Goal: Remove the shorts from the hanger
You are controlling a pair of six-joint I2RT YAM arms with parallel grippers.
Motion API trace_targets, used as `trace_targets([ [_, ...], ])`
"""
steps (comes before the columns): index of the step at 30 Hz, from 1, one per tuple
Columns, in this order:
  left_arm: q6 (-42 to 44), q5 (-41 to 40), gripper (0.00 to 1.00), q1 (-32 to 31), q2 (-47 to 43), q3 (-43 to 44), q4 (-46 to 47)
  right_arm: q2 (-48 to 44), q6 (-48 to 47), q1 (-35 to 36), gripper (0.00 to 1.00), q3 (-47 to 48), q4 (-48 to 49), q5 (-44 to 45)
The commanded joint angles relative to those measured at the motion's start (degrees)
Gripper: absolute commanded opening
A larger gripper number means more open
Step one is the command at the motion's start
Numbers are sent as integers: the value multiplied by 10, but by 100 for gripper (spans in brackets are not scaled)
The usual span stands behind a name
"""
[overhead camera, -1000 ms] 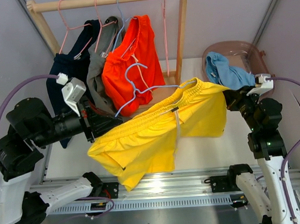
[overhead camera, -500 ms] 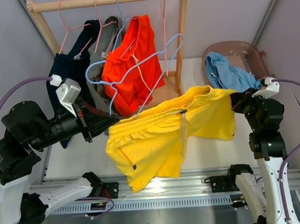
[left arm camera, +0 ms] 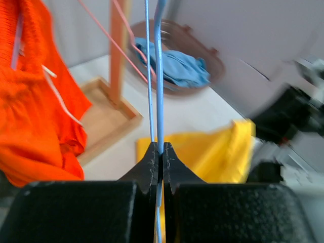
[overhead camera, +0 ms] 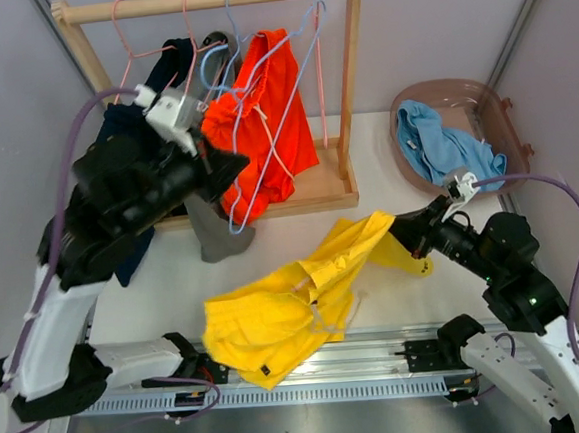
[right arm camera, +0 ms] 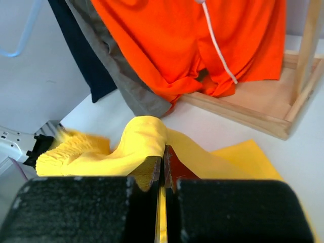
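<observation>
The yellow shorts [overhead camera: 276, 303] hang from my right gripper above the table, off any hanger. My right gripper [overhead camera: 403, 233] is shut on one edge of them, and the right wrist view shows the jaws [right arm camera: 163, 152] pinching a yellow fold [right arm camera: 142, 139]. My left gripper [overhead camera: 218, 170] is shut on the bare blue hanger [overhead camera: 281, 107], held up by the rack; the left wrist view shows the wire [left arm camera: 160, 76] between the closed jaws [left arm camera: 160, 148]. Orange shorts [overhead camera: 261, 108], grey shorts [overhead camera: 214, 232] and navy shorts [overhead camera: 123, 139] hang on the rack. Light blue shorts [overhead camera: 444, 139] lie in the basket.
The wooden rack has a top rail [overhead camera: 202, 0], a right post [overhead camera: 352, 81] and a base board [overhead camera: 308, 190]. Pink hangers [overhead camera: 136, 56] hang on the rail. The brown basket [overhead camera: 497, 110] stands at the back right. A metal rail [overhead camera: 381, 355] runs along the near edge.
My left gripper has swung the blue hanger up and back to the rack, free of the yellow shorts. My right gripper has come left, and the yellow shorts now hang from it.
</observation>
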Motion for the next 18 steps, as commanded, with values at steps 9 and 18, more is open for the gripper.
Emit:
trace_targets([
  [9, -25, -290, 0, -3, 17, -31, -64, 4, -83, 44, 0, 223, -117, 420],
  [18, -7, -268, 0, -3, 17, -75, -9, 14, -83, 43, 0, 245, -89, 486],
])
